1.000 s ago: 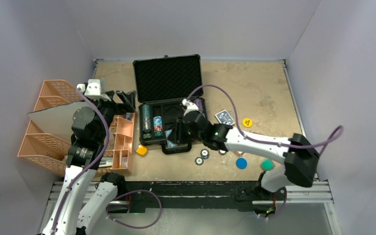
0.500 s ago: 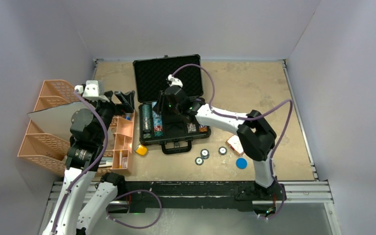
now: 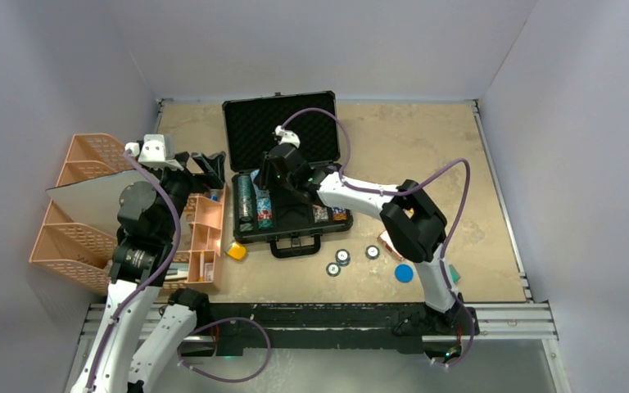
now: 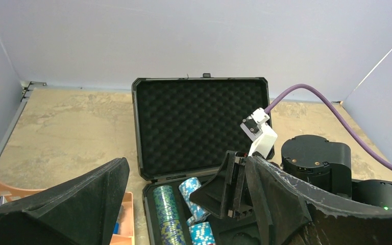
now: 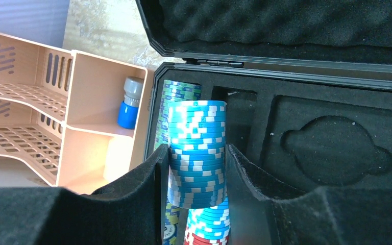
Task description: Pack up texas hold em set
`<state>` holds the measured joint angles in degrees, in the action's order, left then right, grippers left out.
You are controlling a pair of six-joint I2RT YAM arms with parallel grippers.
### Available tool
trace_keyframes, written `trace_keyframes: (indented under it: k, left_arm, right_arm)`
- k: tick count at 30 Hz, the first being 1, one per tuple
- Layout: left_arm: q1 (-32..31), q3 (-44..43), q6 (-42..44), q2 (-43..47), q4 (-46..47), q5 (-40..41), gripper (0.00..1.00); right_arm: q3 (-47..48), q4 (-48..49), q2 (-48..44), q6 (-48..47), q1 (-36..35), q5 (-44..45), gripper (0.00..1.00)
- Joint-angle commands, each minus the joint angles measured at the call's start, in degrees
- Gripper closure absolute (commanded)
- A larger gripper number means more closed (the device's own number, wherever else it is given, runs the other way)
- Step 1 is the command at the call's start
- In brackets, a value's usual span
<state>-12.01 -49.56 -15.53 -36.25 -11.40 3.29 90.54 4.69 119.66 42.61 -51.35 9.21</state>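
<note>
The black briefcase [image 3: 279, 131] lies open at the table's middle, foam lid up; it also shows in the left wrist view [image 4: 201, 122] and the right wrist view [image 5: 332, 148]. A green chip stack [image 3: 246, 201] and a blue and red stack [image 3: 264, 214] lie in its left slots. My right gripper [image 3: 274, 182] is over those slots, shut on a blue chip stack [image 5: 196, 153], held above the blue and red stack [image 5: 209, 224]. My left gripper [image 3: 202, 164] is open and empty left of the case. Loose chips [image 3: 342, 256] and a blue button [image 3: 404, 273] lie in front of the case.
Orange mesh organizers [image 3: 82, 213] and a small orange tray [image 3: 205, 237] stand left of the case; a blue bottle [image 5: 129, 104] sits in the tray. A yellow block [image 3: 237, 250] lies by the case's front left corner. A red deck [image 3: 393, 241] lies partly under my right arm.
My right arm swung from the case's front edge up and left to the left chip slots, its elbow now over the table's right side. The left arm has not moved.
</note>
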Motion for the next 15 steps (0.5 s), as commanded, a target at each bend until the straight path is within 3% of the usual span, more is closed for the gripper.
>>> trace_keyframes:
  k: [1,8,15]
  left_arm:
    - [0.6,0.0,-0.6,-0.2,1.6,0.6,0.12]
    - [0.6,0.0,-0.6,-0.4,1.6,0.7,0.12]
    - [0.6,0.0,-0.6,-0.5,1.5,0.8,0.12]
  right_arm:
    - [1.1,5.6,-4.1,0.2,0.2,0.1,0.74]
    - [-1.9,9.3,-7.7,1.1,0.9,1.3,0.74]
    - [-0.2,9.6,-4.7,-0.8,1.1,4.1,0.74]
